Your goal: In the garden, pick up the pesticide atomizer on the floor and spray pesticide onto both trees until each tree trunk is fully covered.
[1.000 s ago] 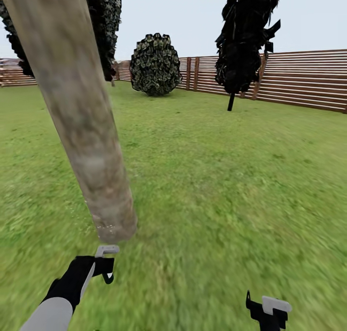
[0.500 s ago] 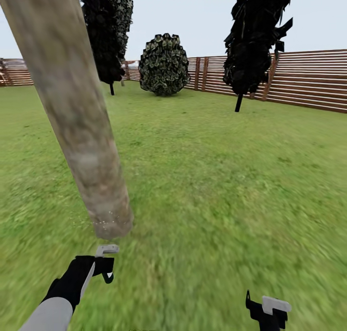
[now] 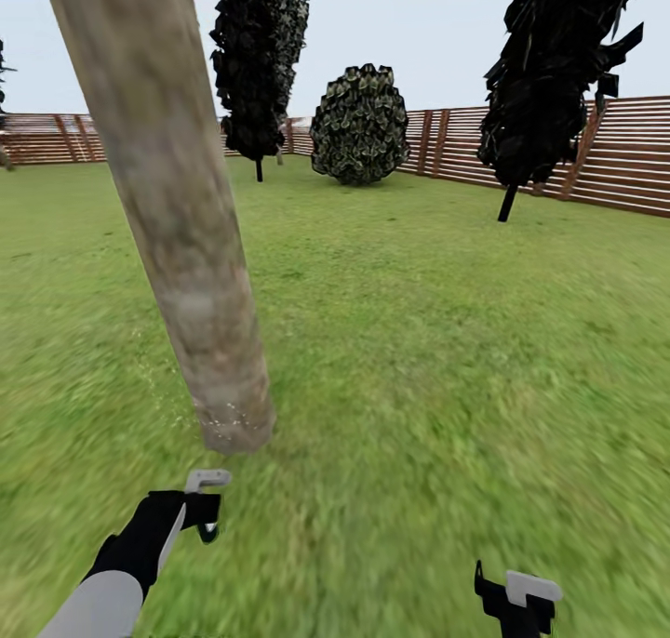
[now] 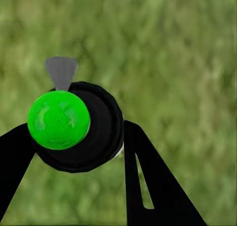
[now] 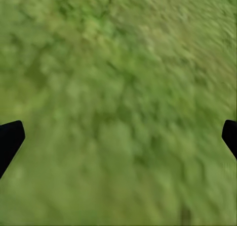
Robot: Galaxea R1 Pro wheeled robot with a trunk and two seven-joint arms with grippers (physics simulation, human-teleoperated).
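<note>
camera panned; atomizer point(image 4: 74, 119) gripped

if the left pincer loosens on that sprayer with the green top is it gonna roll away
Probably it would drop onto the lawn: the atomizer looks round-bodied, so rolling is possible. It seems rigid, with smooth surfaces, so perhaps slippery. The left pincer has fingers on both sides of it, which suggests a sound hold.

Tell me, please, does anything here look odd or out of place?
Yes. The thick tree trunk appears tilted in the head view, and tiny white specks dot its base. The left pincer is closed around the atomizer; the right pincer is open over grass.
</note>
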